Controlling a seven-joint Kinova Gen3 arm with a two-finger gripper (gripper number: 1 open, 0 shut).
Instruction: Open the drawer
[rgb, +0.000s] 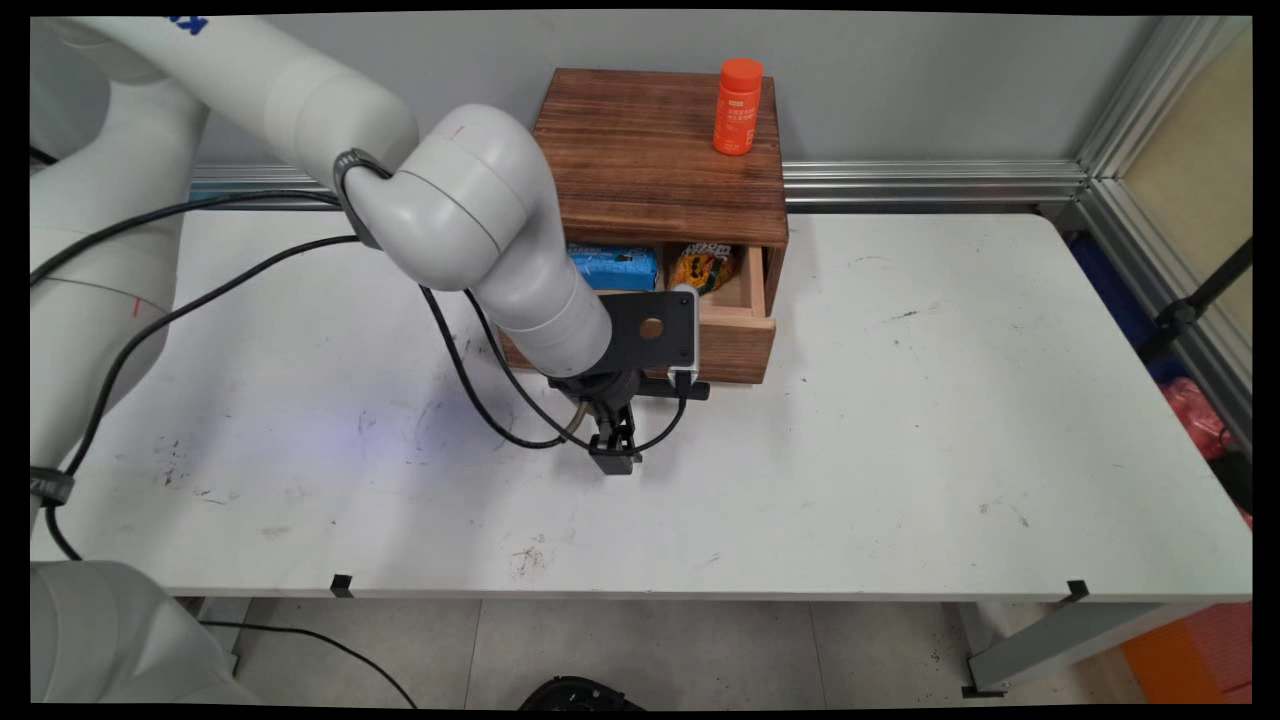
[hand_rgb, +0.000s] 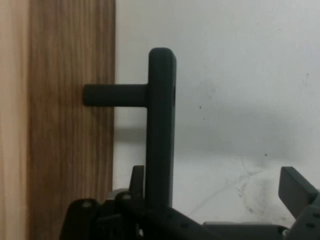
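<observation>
Hanging where, the gripper (rgb: 615, 455)? (Op)

Right at the wooden box (rgb: 660, 150), low on its front side, wrist pointing down at the white table (rgb: 950, 400); it's at the black handle (hand_rgb: 160, 125) of the box's drawer (rgb: 745, 330). (Tech)

Jaws? (Op)

Spread wide, holding nothing; hand cam shows one finger (hand_rgb: 137, 177) tucked betw. the handle bar and the drawer front, the other finger (hand_rgb: 295, 190) well out on the far side; so the bar sits inside the gap but way off-centre. (Tech)

Drawer itself? (Op)

Partly out of the box; blue packet (rgb: 612, 268) and yellow snack bag (rgb: 700, 268) lie inside it; orange bottle (rgb: 738, 105) stands upright on the box top, near its back right corner. (Tech)

Tips for a good grip? (Op)

My judgement only: centre the bar betw. the fingers before closing, else the near finger drags on the wood; keep clear of the post joining bar to drawer; any push or pull should run straight along the drawer's travel, slowly, as the box isn't visibly fixed and the bottle on top could topple w/ a jolt. (Tech)
</observation>
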